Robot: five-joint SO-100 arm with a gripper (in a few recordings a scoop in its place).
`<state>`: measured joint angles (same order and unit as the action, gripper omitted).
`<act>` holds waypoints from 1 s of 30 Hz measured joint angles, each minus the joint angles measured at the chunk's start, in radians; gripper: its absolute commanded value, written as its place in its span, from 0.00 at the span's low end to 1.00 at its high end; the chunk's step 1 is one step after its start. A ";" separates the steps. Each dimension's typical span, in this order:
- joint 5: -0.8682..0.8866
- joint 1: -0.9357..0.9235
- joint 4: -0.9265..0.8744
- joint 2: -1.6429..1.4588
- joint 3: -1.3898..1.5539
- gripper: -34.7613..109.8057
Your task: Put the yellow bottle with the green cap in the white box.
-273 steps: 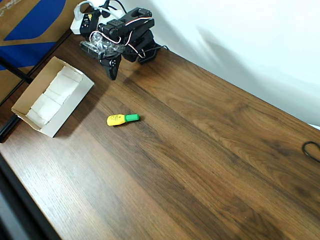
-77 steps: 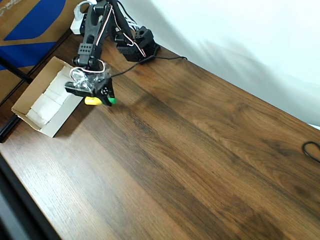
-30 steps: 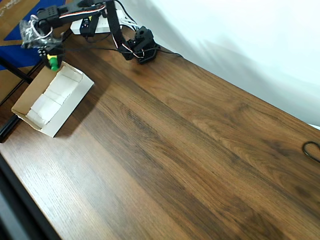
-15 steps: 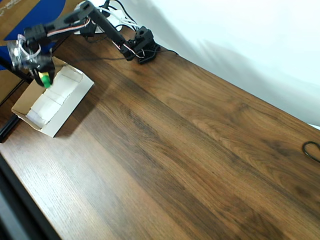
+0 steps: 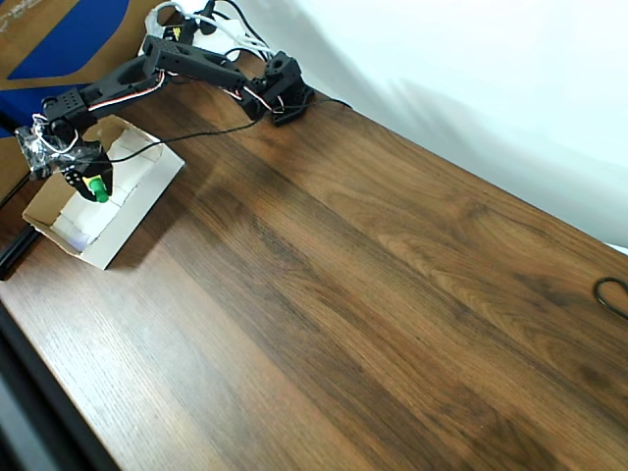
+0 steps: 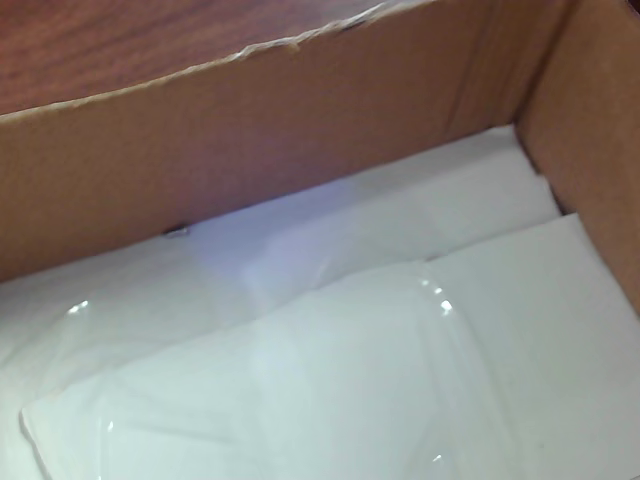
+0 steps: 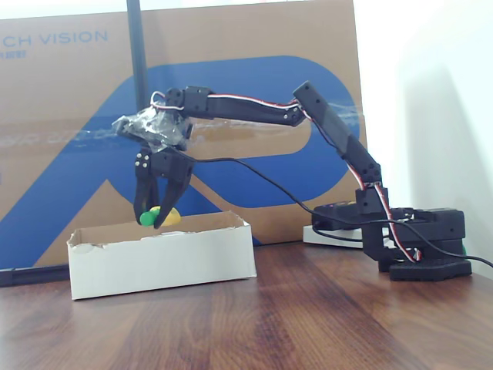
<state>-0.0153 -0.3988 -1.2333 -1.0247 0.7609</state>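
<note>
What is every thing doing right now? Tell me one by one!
Gripper: shut on the yellow bottle, pointing down over the box.
Yellow bottle with the green cap: held in the air just above the box, not dropped yet.
White box: open on top, sitting on the table, white paper inside.
Table: wooden, holding the box.

From my remote station I see a dark wood-grain counter [image 5: 373, 294] with a smooth low sheen, a matt cardboard white box [image 7: 162, 258] lined with smooth white paper, and a matt black plastic hand [image 7: 156, 217] gripping glossy yellow-and-green plastic.
</note>
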 measured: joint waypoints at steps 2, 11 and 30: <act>0.000 -0.009 0.000 0.000 0.000 0.38; 0.014 -0.015 0.035 -0.023 0.083 0.40; 0.058 0.152 0.377 -1.278 1.437 0.24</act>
<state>0.0430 -0.2470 -0.8560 -2.3025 2.1982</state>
